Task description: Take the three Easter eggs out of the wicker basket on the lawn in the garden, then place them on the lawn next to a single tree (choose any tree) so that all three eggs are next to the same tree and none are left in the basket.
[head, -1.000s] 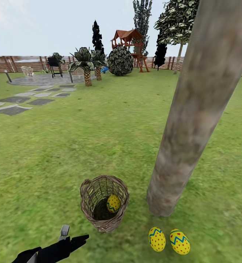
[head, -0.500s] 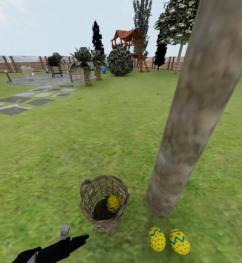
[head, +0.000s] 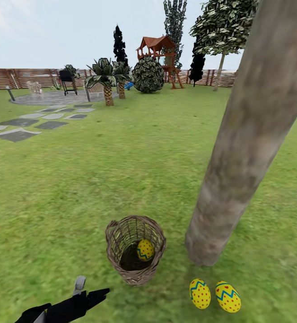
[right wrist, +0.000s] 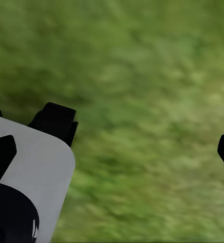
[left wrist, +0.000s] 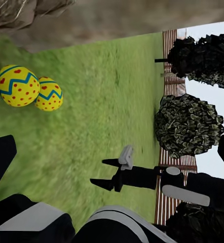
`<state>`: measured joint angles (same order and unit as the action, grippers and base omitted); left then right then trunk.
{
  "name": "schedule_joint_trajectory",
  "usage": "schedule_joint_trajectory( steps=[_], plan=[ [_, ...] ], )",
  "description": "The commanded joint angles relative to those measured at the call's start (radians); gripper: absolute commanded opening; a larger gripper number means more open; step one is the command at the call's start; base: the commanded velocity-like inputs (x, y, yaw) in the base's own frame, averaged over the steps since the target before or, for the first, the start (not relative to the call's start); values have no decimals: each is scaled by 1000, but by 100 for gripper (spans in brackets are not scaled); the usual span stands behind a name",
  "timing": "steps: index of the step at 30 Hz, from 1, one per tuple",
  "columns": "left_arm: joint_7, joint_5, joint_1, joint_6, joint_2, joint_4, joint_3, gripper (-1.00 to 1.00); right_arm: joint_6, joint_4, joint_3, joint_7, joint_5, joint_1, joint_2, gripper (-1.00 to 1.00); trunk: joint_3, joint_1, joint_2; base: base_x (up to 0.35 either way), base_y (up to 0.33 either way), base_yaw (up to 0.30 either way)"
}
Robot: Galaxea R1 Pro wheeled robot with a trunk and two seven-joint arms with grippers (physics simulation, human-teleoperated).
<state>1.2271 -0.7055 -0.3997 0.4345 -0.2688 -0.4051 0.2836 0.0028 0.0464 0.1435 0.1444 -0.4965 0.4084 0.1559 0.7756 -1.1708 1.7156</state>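
Since the earlier frames the near things in the head view have slid a little to the right and the far background has hardly moved, so the camera has shifted sideways, while the basket, eggs and trunk keep their places relative to each other. On the lawn [head: 121,170] the wicker basket [head: 135,250] stands upright just left of the thick mottled tree [head: 251,134], apart from its base. 1 Easter egg [head: 145,250] lies inside the basket against its right inner wall. 2 more Easter eggs [head: 199,293] [head: 228,296] lie side by side on the grass just in front of the trunk's foot, close together or touching; in the left wrist view the same pair [left wrist: 17,85] [left wrist: 49,94] lies on the grass near the trunk base. At the lower left of the head view the left gripper [head: 88,289] hovers above the grass, short of the basket and touching nothing, its 2 fingers apart with nothing between them. In the right wrist view the right gripper [right wrist: 142,136] hangs over bare blurred grass, its dark fingertips set wide apart and empty. Far across the garden stand short palms [head: 107,80], a round bush [head: 147,75], a wooden play tower [head: 159,49], grey paving slabs [head: 18,123] and a brown slatted fence [head: 27,78].
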Motion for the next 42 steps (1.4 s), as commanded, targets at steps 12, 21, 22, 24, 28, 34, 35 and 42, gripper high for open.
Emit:
schedule_joint_trajectory(
  steps=[12, 21, 22, 24, 28, 34, 35, 42],
  plan=[
    [2, -10, -1, 12, 1, 0, 6, 100, 1, 3, 9, 3, -8, -5, -37, 100, 1, 0, 0, 0, 343, 0],
    [2, -9, -1, 12, 0, 0, 6, 100, 2, 0, 8, 3, -19, -6, -42, 100, 1, 0, 0, 12, 341, 0],
    [2, -9, -1, 12, 0, 0, 6, 100, 1, 0, 9, 3, -18, -6, -41, 100, 1, 0, 0, 108, 306, 0],
    [2, -9, -1, 11, 0, 0, 6, 100, 1, 0, 9, 3, -16, -6, -41, 100, 1, 0, 0, 131, 294, 0],
    [2, -9, -1, 12, 0, 0, 6, 100, 2, 0, 10, 3, -15, -6, -41, 100, 1, 0, 0, 182, 268, 0],
    [2, -9, -1, 11, 0, 0, 6, 100, 14, -9, 7, 11, -14, -6, -40, 100, 1, 0, 0, 236, 231, 0],
    [2, -9, -1, 11, 0, 0, 6, 100, 15, -11, 8, 12, -14, -5, -38, 100, 1, 0, 0, 251, 207, 0],
    [0, -9, -1, 10, 0, 0, 6, 100, 15, -59, 6, 12, -15, -5, -37, 100, 1, 0, 0, 57, 46, 0]
  ],
)
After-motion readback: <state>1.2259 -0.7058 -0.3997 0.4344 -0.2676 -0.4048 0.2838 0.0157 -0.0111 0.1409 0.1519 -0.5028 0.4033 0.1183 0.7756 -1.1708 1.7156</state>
